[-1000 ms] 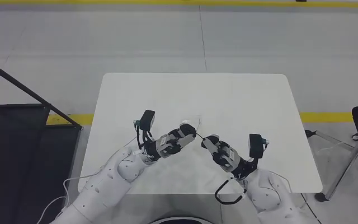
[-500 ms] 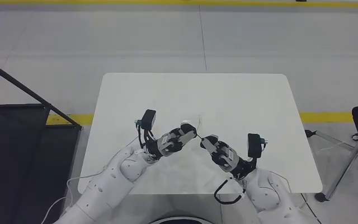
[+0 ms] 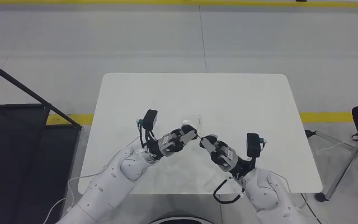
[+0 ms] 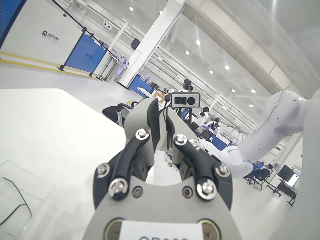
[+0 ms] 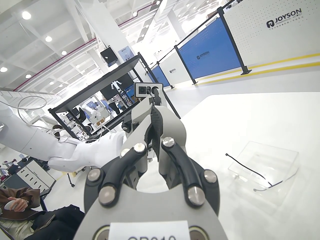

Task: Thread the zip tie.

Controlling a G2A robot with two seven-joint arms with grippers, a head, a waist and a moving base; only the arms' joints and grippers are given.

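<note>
On my top feed, the left end effector (image 3: 192,133) hangs over the near middle of the white desk (image 3: 251,112), tilted in toward its partner. Its fingers (image 4: 153,123) are drawn close together, and I read them as closing on one end of the zip tie (image 3: 197,135), a thin dark strand that bridges the short gap between the two arms, clear of the desk surface.

Just beyond that end effector, farther from me, a clear tray (image 3: 191,119) sits flat on the desk. A spare zip tie (image 5: 246,168) lies in it, black and gently curved, with one end resting over the tray's edge.

To the right of the strand, the right end effector (image 3: 203,139) faces the left one almost tip to tip. From its own wrist camera I see it pinched tight, with the black end of the zip tie sticking out past its fingertips (image 5: 160,118). The tray is off to one side of it and well apart from the grasp.
</note>
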